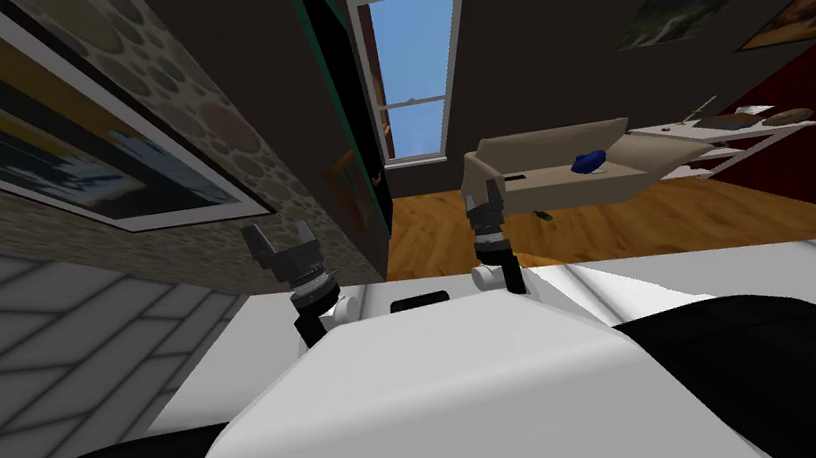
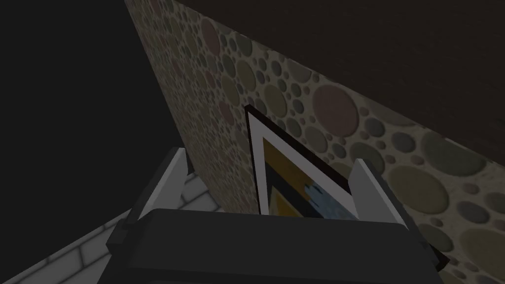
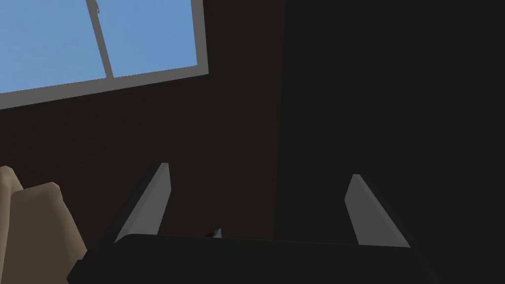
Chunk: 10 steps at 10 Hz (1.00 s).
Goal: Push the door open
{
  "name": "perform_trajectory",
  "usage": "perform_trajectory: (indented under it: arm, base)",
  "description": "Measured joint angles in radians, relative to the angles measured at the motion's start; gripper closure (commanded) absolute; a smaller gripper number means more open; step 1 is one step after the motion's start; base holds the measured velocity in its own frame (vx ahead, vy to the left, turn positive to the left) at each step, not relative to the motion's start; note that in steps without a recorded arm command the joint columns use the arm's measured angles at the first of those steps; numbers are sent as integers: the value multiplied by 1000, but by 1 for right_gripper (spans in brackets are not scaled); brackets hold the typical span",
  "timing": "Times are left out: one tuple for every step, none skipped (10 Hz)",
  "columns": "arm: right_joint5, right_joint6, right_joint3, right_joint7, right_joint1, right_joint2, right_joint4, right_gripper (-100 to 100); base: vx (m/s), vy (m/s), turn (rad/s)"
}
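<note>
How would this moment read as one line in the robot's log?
door: ahead, untouched | left gripper: open, by pebble wall | right gripper: open, empty | push: not begun

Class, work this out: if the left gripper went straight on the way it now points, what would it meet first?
Probably the framed picture on the pebbled wall. It lies dead ahead of the open left gripper, though how far off is unclear.

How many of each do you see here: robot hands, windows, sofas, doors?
grippers: 2, the left gripper and the right gripper, both open
window: 1
sofa: 1
door: 1
total: 5
</note>
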Motion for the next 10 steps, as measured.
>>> perform_trajectory:
  arm:
    - [5, 3, 6, -2, -1, -6, 5, -100]
    - [10, 0, 10, -5, -7, -11, 19, -100]
    - [16, -3, 17, -7, -10, -14, 30, -100]
    - [23, -8, 26, -8, -10, -17, 42, -100]
    - [28, -9, 29, -12, -18, -23, 57, -100]
    - [36, -9, 36, -16, -23, -28, 70, -100]
    - [44, -13, 48, -17, -22, -29, 82, -100]
    - [52, -16, 55, -20, -30, -33, 99, -100]
    - [57, -18, 58, -25, -39, -39, 116, -100]
    - [66, -22, 69, -27, -42, -39, 132, -100]
  base:
    - [149, -120, 48]
    - [179, -132, 38]
    - [163, -139, 56]
    - [168, -141, 57]
    - [196, -157, 68]
    - [179, -133, 60]
    - [181, -129, 62]
    - [176, -127, 70]
    - [176, -106, 61]
    - [165, -90, 71]
